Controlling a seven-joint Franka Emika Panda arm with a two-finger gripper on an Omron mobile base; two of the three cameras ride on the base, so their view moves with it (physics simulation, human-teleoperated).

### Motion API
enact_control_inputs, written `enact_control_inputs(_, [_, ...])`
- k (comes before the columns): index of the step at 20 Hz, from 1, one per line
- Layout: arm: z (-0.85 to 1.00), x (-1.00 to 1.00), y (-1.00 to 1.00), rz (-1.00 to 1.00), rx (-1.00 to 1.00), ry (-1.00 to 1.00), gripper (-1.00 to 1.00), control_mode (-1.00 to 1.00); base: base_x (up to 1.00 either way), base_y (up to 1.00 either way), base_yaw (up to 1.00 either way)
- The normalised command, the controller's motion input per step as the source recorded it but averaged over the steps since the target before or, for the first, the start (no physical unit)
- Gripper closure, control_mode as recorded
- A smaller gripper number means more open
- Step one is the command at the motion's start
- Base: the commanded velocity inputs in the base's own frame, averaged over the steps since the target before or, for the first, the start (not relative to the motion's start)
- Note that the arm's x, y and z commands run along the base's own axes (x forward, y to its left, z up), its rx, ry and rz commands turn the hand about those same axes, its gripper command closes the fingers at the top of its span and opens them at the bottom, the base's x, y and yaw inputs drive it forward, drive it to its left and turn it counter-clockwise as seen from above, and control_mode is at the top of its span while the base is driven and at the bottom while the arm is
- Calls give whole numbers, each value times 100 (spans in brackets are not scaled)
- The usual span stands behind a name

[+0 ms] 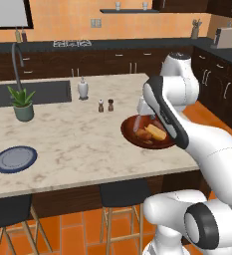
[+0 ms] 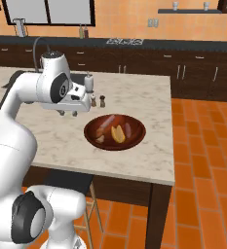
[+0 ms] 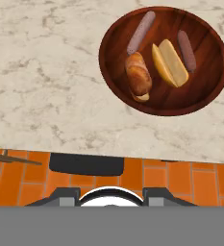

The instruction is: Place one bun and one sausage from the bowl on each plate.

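The dark reddish-brown bowl [image 1: 137, 135] [image 2: 137, 138] [image 3: 116, 72] sits near the counter's right front corner. It holds two sausages [image 3: 141, 32] [image 3: 186, 50], a browned bun [image 3: 138, 76] and a pale yellow bun [image 3: 170, 62]. A blue-grey plate [image 1: 15, 159] lies empty at the counter's left front. My gripper [image 2: 68, 113] [image 3: 111, 196] hangs above the counter to the left of the bowl, near the front edge. Its fingers stand apart with nothing between them. In the left base view my arm covers the bowl's right side.
Salt and pepper shakers [image 1: 105, 105] and a white bottle [image 1: 82, 88] stand behind the bowl. A potted plant [image 1: 22, 104] and a sink with a faucet [image 1: 18, 60] are at the left. Dark stools [image 1: 122, 191] stand below the counter's front edge, on an orange tiled floor.
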Motion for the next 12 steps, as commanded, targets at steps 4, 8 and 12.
enact_control_inputs(4, [-1,-1,-17,0,-2,-3,-100,-100,0,0,0])
enact_control_inputs(8, [-22,0,-100,0,-3,4,-100,-100,0,0,0])
enact_control_inputs(12, [-51,23,-100,0,0,6,-100,-100,0,0,0])
